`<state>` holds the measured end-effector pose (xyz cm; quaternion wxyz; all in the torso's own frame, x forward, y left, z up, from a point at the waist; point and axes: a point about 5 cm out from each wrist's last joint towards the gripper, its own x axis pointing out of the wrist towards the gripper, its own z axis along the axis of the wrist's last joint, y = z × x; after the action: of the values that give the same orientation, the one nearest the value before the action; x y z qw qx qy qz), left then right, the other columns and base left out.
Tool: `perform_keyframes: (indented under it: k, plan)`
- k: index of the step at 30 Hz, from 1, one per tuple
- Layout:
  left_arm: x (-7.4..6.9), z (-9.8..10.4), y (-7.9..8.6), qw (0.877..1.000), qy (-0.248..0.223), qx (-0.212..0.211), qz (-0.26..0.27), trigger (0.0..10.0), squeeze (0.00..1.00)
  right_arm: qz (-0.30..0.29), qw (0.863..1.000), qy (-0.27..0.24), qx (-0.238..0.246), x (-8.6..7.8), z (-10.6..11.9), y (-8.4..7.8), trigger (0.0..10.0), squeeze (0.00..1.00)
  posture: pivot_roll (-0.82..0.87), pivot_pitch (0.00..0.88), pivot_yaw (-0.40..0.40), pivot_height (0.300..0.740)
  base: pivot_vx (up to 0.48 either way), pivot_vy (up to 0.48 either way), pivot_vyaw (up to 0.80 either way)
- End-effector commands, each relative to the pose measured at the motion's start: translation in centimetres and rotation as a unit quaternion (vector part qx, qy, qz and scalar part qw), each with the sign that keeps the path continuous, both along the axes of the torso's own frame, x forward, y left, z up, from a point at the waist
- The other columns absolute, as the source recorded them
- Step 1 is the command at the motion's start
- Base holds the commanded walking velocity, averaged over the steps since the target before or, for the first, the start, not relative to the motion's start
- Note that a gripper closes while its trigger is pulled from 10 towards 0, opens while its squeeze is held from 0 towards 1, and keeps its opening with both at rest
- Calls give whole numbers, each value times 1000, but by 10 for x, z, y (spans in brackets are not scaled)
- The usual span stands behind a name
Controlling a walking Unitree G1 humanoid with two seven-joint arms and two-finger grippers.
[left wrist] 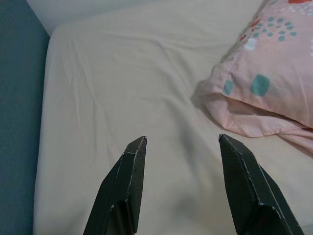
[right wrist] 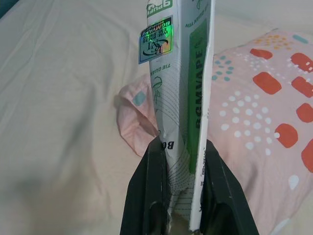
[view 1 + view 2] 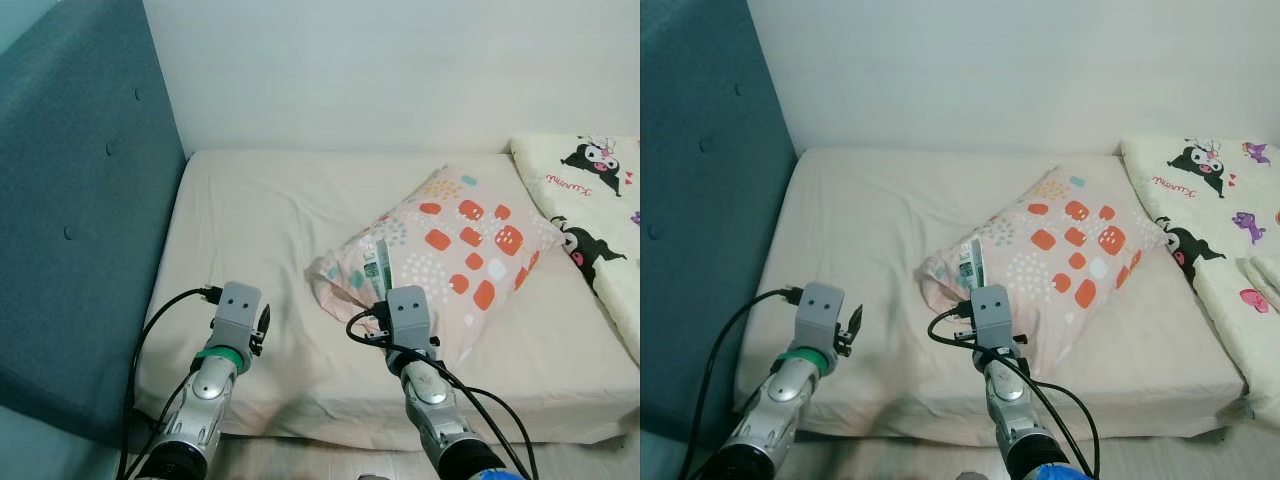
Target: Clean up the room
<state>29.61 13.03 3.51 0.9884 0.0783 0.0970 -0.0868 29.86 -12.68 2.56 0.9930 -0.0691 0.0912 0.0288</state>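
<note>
My right gripper (image 2: 179,147) is shut on a small white and green cardboard box (image 2: 183,83), held upright over the near corner of the pillow. That box (image 3: 376,266) sticks up just above the right wrist. The pink pillow (image 3: 470,250), dotted red and teal, lies slantwise on the beige bed sheet (image 3: 260,220). My left gripper (image 1: 182,144) is open with nothing between its fingers. It hovers over the bare sheet near the bed's front edge, left of the pillow (image 1: 274,83).
A teal padded headboard (image 3: 80,200) runs along the left side of the bed. A cream blanket with cartoon figures (image 3: 590,200) covers the bed's right end. A white wall (image 3: 350,70) backs the bed. A strip of floor (image 3: 300,460) shows below the front edge.
</note>
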Motion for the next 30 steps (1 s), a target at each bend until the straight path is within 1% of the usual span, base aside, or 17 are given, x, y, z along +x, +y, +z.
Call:
perform_keyframes:
  k: [1, 6, 9, 24, 26, 30]
  plan:
    - [-4, -6, -2, 1000, 17, -7, -4, 10000, 0, -14, 1000, 21, 2, -6, -9, -5, 10000, 0, 9, 58, -19, 740, 0, -480, 0]
    - [-3, -5, -3, 1000, 16, -9, -3, 10000, 0, -16, 1000, 21, 2, -6, -9, -6, 10000, 0, 8, 63, -19, 740, 0, -480, 0]
    - [-3, -6, -1, 1000, 21, -20, 11, 10000, 0, -18, 1000, 22, 2, -5, -8, -6, 10000, 0, 10, 65, -19, 740, 0, 0, 0]
    - [-4, -6, 3, 1000, 25, -15, 10, 10000, 0, -17, 999, 27, 3, -7, -10, -4, 10000, 0, 14, 74, -16, 740, 0, 0, 0]
    - [-4, -6, 3, 1000, 25, -14, 9, 10000, 0, -9, 1000, 23, -13, -6, -9, -4, 10000, 0, 14, 74, -14, 740, 0, 0, 0]
    - [-4, -7, 3, 1000, 27, -13, 8, 10000, 0, 0, 999, 24, -24, -6, -10, -3, 10000, 0, 13, 74, -14, 740, 0, 0, 800]
